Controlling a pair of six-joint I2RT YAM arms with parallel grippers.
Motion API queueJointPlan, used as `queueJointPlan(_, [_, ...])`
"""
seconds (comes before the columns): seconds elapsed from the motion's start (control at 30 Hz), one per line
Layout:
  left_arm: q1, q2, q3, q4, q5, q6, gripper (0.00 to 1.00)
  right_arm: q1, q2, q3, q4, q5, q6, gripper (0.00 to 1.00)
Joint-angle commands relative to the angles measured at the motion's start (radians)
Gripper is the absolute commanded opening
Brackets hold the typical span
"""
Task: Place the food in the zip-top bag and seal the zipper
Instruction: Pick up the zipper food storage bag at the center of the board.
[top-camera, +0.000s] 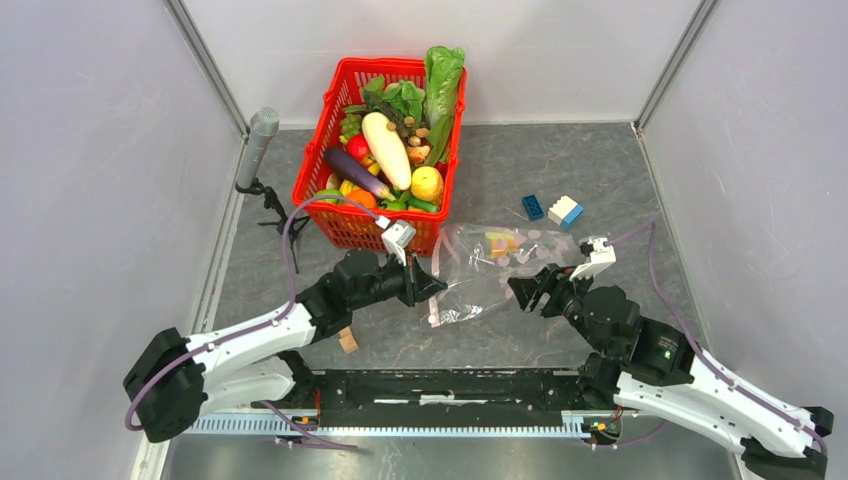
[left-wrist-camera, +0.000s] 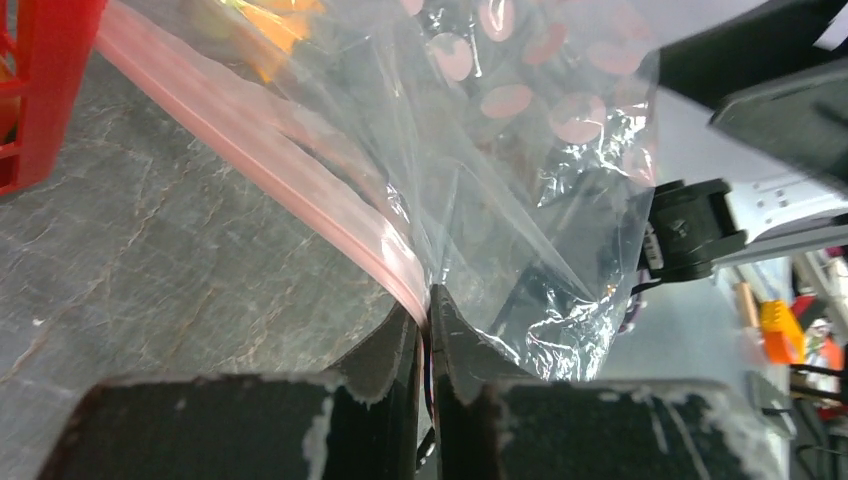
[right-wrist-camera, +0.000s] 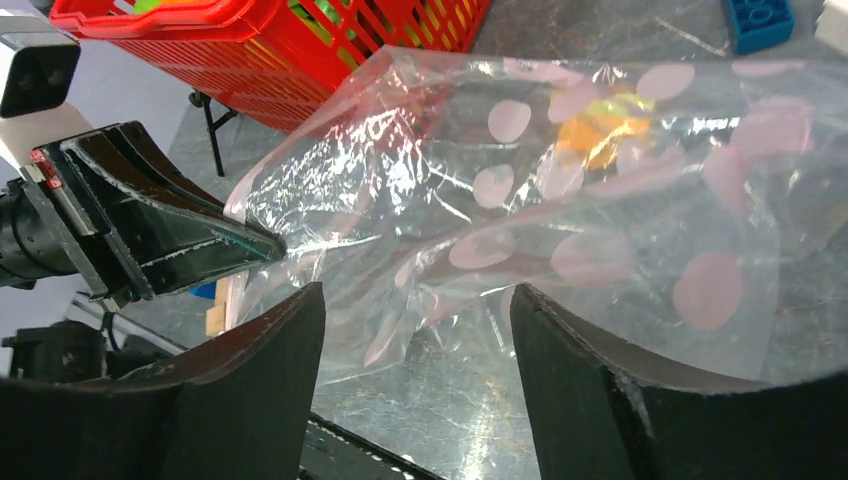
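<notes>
Left gripper (left-wrist-camera: 424, 312) pinches the zipper (left-wrist-camera: 250, 150) end, strip running up-left from its fingertips; right gripper (right-wrist-camera: 415, 300) is spread, zip-top bag (right-wrist-camera: 600, 200) just ahead, ungripped.

Grey table (top-camera: 600, 170) with pale lines, and a few things on it.
A red basket (top-camera: 350, 225) stands at the back. A clear bag (top-camera: 480, 285) with pink dots lies in the middle. A blue block (top-camera: 533, 207) and a white and blue block (top-camera: 565, 210) lie close together near it. A small wooden block (top-camera: 347, 340) lies nearer the front. A little black stand (top-camera: 268, 205) is on the left.
</notes>
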Motion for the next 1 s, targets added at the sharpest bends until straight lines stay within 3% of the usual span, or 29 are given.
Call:
queueJointPlan(0.0, [-0.049, -0.043, 0.027, -0.142, -0.067, 0.165, 0.14, 0.0, 0.059, 0.104, -0.084, 0.01, -0.113, 0.75])
queueJointPlan(0.23, [-0.097, -0.107, 0.018, -0.241, -0.166, 0.209, 0.14, 0.0, -0.02, 0.214, -0.257, 0.145, -0.08, 0.79])
queueJointPlan(0.37, [-0.113, -0.127, 0.047, -0.277, -0.176, 0.26, 0.16, 0.0, -0.076, 0.173, -0.155, 0.066, -0.105, 0.78])
queueJointPlan(0.53, [-0.198, -0.096, 0.139, -0.341, -0.252, 0.359, 0.15, 0.0, 0.131, 0.114, 0.017, -0.065, -0.088, 0.76])
queueJointPlan(0.7, [-0.343, -0.046, 0.223, -0.394, -0.457, 0.46, 0.12, 0.0, 0.325, 0.119, 0.173, -0.096, -0.018, 0.75])
queueJointPlan(0.97, [-0.475, -0.004, 0.255, -0.436, -0.791, 0.501, 0.11, 0.0, 0.346, 0.104, 0.313, -0.138, 0.03, 0.72])
